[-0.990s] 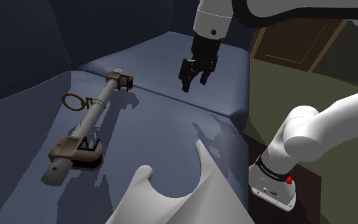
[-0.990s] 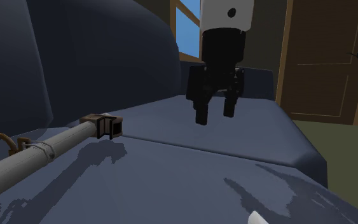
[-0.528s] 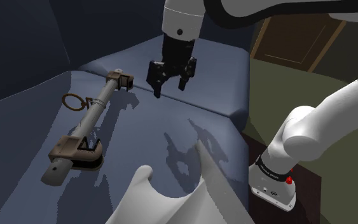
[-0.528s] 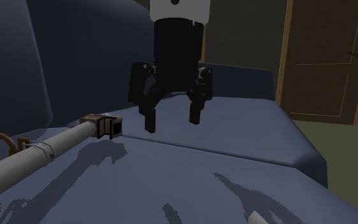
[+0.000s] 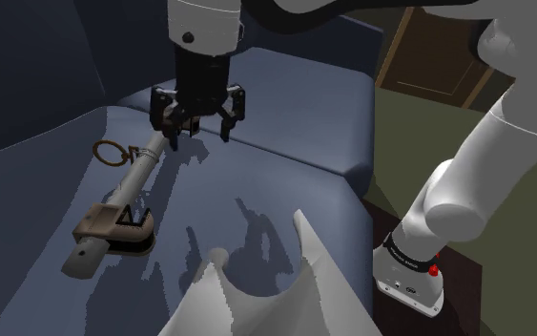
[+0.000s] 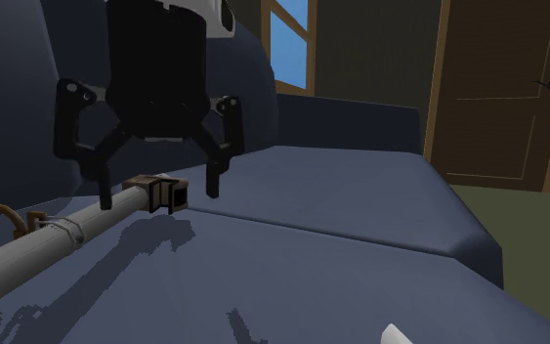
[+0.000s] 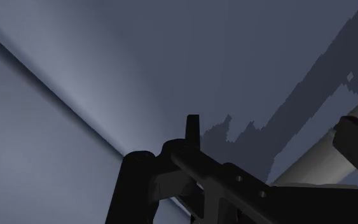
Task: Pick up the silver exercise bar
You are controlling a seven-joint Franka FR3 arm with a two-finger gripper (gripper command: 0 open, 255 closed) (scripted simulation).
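Observation:
The exercise bar [image 5: 140, 170] is a grey tube lying across a blue-grey sofa seat, with a brown bracket [image 5: 182, 119] at its far end and another [image 5: 113, 225] near its close end. A brown ring [image 5: 111, 151] lies beside it. My black gripper [image 5: 199, 136] hangs open just above the far end, holding nothing. In the second exterior view the gripper [image 6: 158, 193] stands wide, one finger on each side of the end bracket [image 6: 162, 194] of the bar [image 6: 56, 238]. The wrist view has the gripper [image 7: 276, 137] over the cushion, with the bar [image 7: 314, 167] beside one finger.
The sofa's backrest [image 5: 28, 67] rises behind the bar, and a seam [image 5: 276, 157] divides the seat cushions. A white draped shape [image 5: 247, 296] sits at the front. The arm's base [image 5: 409, 272] stands off the sofa's end. A wooden door [image 6: 502, 88] and a window [image 6: 287, 44] are behind.
The gripper has swung toward the shoulder view's left and come lower, from over the far cushion to the bar's far end. Its fingers have spread wider. The bar has not moved.

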